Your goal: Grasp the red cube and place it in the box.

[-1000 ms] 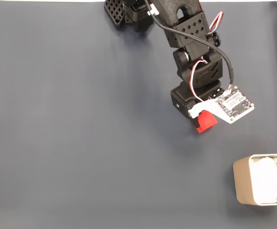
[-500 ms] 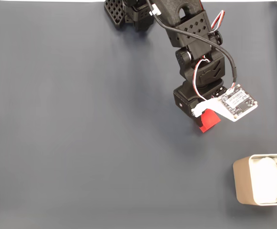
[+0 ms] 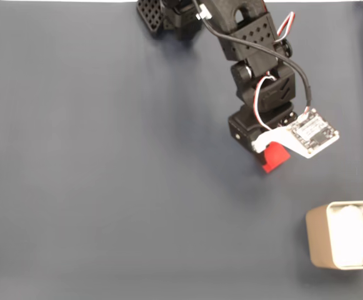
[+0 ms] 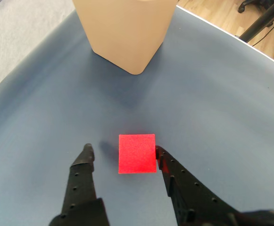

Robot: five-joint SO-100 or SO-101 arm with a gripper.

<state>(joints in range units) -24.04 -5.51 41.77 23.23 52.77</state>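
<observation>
Between the two black fingers of the tool (image 4: 123, 151), the red cube (image 4: 137, 153) sits on the dark grey bench (image 4: 231, 108) in the wrist view. Its right edge touches the right finger (image 4: 167, 165), while a clear gap separates it from the left finger (image 4: 84, 162), so the tool is released, grasping nothing. Beyond the cube, well apart, stands the beige box (image 4: 122, 30). Seen from the fixed view, the cube (image 3: 274, 157) peeks out beneath the arm's white camera board (image 3: 306, 133), and the box (image 3: 345, 243) lies at the lower right edge.
</observation>
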